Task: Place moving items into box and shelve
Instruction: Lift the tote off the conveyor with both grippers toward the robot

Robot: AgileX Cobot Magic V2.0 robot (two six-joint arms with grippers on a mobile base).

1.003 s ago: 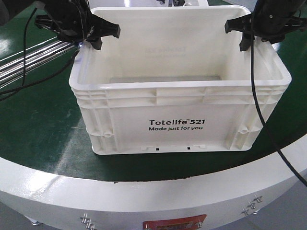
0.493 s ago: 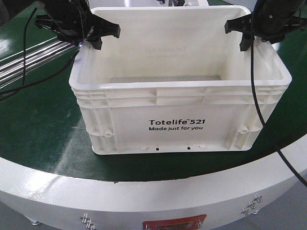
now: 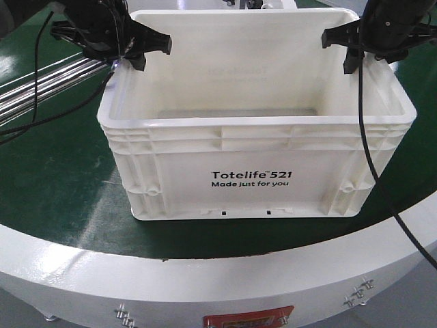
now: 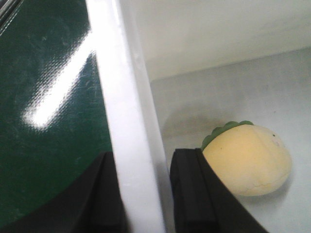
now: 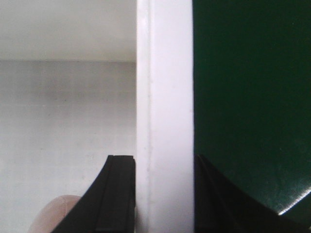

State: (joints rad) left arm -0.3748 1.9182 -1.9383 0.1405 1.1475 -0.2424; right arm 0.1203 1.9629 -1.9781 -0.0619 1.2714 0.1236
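The box (image 3: 252,178) sits on the green table (image 3: 61,171) between the two arms. The left gripper (image 3: 151,55) is at its left wall and the right gripper (image 3: 336,52) at its right wall. Each wrist view shows one black finger inside the wall and one outside. The left fingers (image 4: 194,189) and the right fingers (image 5: 119,194) press against the white rim from both sides, so both tools look clamped on the box. Just beyond the left gripper's inner finger, a pale yellow toy (image 4: 248,160) with a green frill lies on the box floor. With an item already inside and both rims held, the loading step seems done and the carry to the shelf is the step in hand. The next move calls for an even lift by both arms, keeping the box level so neither rim slips from its narrow grip. From the front the near wall hides the box floor, so nothing inside shows there. A pinkish shape (image 5: 53,213) beside the right gripper's inner finger is cut off by the frame edge and cannot be identified. No shelf is in view.
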